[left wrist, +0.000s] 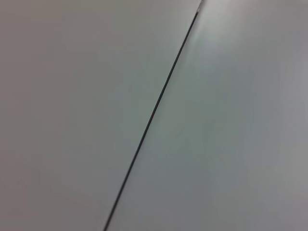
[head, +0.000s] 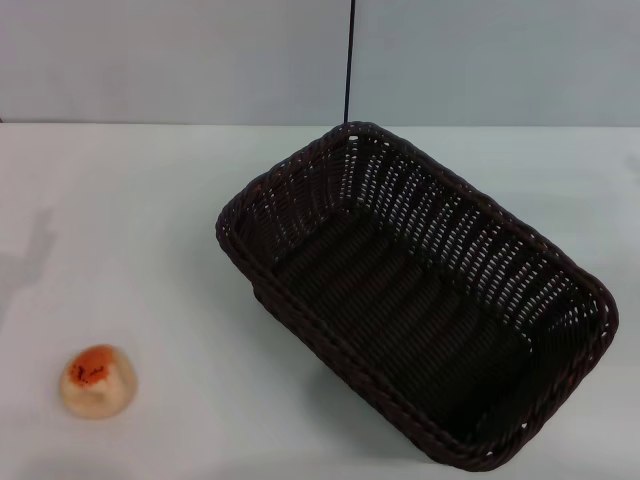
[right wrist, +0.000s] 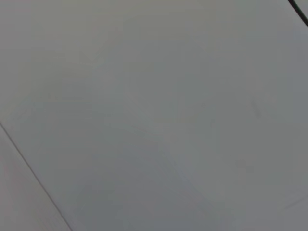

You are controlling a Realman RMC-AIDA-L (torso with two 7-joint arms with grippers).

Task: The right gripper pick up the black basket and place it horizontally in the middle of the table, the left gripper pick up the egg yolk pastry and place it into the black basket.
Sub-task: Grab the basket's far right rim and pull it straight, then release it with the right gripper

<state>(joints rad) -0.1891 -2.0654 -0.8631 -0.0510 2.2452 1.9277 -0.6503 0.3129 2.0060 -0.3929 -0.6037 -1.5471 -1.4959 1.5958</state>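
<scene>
Head view: black basket (head: 420,300) lies diagonally, egg yolk pastry (head: 97,380) lower left; we see neither claw, so both await pickup.

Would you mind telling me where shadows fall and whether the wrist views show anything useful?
Head view: a faint grey shadow lies on the table at far left; basket and pastry are evenly lit. Both wrist views: only plain pale surfaces crossed by thin dark lines.

A bare lab-like test bench: plain white table (head: 180,220) against seamed pale wall panels (head: 200,60).
</scene>
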